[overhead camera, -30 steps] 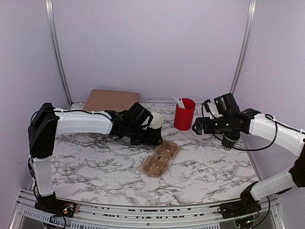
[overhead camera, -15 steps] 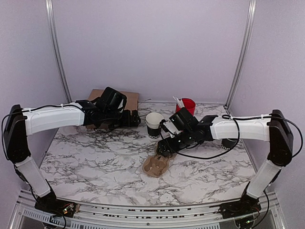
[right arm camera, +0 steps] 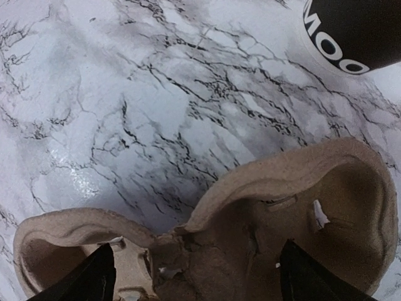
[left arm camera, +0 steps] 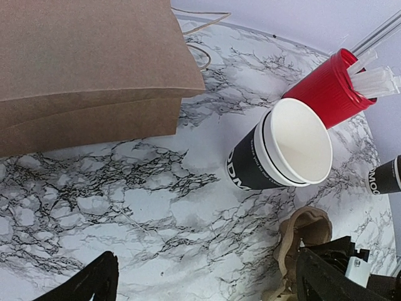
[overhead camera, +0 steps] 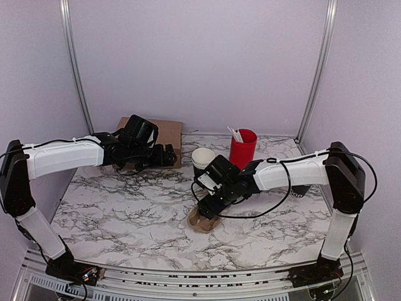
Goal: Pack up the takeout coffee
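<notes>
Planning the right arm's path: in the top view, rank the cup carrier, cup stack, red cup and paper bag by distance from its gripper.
1. Cup carrier, directly under the right gripper.
2. Cup stack, just behind.
3. Red cup, behind, to the right.
4. Paper bag, far back left.
</notes>
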Robot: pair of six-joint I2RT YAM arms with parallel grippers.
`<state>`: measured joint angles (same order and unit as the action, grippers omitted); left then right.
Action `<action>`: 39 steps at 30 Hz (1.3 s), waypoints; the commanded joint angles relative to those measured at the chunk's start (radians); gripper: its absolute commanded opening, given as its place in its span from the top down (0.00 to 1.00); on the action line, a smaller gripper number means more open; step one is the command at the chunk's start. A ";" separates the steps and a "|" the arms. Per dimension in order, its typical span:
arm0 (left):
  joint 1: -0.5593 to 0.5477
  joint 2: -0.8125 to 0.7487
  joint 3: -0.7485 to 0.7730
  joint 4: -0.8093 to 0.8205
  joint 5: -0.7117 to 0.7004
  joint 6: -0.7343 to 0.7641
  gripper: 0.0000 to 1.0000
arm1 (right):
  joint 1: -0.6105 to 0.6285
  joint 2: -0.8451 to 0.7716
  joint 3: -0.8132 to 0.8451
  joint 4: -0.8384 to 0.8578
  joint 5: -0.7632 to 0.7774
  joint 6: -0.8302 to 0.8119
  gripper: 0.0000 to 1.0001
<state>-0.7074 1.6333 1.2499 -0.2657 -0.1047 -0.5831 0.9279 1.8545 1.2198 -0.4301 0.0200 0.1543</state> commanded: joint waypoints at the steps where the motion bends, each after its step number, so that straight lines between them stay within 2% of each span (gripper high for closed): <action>1: 0.011 -0.028 -0.006 0.008 0.002 0.012 0.01 | 0.000 0.031 0.055 -0.024 0.080 -0.026 0.13; 7: 0.016 -0.018 -0.006 0.012 0.008 0.012 0.01 | 0.000 0.038 0.042 -0.022 0.081 -0.016 0.19; 18: 0.020 0.000 0.000 0.020 0.020 0.008 0.01 | 0.000 0.032 0.008 -0.016 0.045 -0.003 0.36; 31: 0.020 0.002 0.000 0.027 0.025 0.012 0.01 | -0.017 -0.019 -0.046 -0.080 0.139 0.113 0.39; 37: 0.020 0.008 0.010 0.026 0.030 0.014 0.01 | -0.078 -0.097 -0.129 -0.128 0.172 0.230 0.39; 39: 0.020 0.012 0.016 0.027 0.035 0.014 0.01 | -0.134 -0.129 -0.167 -0.142 0.172 0.276 0.39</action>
<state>-0.6918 1.6341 1.2495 -0.2504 -0.0864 -0.5797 0.8692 1.7939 1.1019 -0.5140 0.1543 0.3164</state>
